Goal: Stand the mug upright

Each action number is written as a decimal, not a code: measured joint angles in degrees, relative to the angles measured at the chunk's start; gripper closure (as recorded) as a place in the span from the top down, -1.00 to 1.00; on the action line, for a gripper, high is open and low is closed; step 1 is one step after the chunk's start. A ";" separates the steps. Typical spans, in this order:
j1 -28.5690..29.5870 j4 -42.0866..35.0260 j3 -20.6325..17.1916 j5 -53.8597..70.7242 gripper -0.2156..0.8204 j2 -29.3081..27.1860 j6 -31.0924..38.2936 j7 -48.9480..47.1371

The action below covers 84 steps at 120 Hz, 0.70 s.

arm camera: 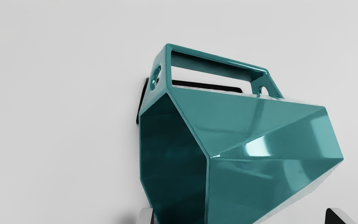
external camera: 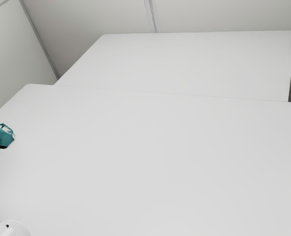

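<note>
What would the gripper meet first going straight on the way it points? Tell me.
The gripper would most likely meet the teal mug, which lies on its side and shows between the open fingers. Depth is unclear: the fingers might straddle it and reach the tabletop first.

Mug (arm camera: 253, 124) lies on its side on the table (arm camera: 57, 109), before the claw (arm camera: 239, 215) — mouth (arm camera: 176, 155) toward one finger (arm camera: 144, 217), base (arm camera: 331, 133) toward the other — handle (arm camera: 216, 67) farthest from the claw.
</note>
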 joint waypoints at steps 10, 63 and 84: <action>0.00 0.04 -0.19 0.01 0.58 0.28 0.45 0.63; 1.05 0.65 -2.86 -4.20 0.58 1.16 0.28 4.83; 1.16 0.31 -0.58 -9.42 0.58 1.48 -1.05 5.76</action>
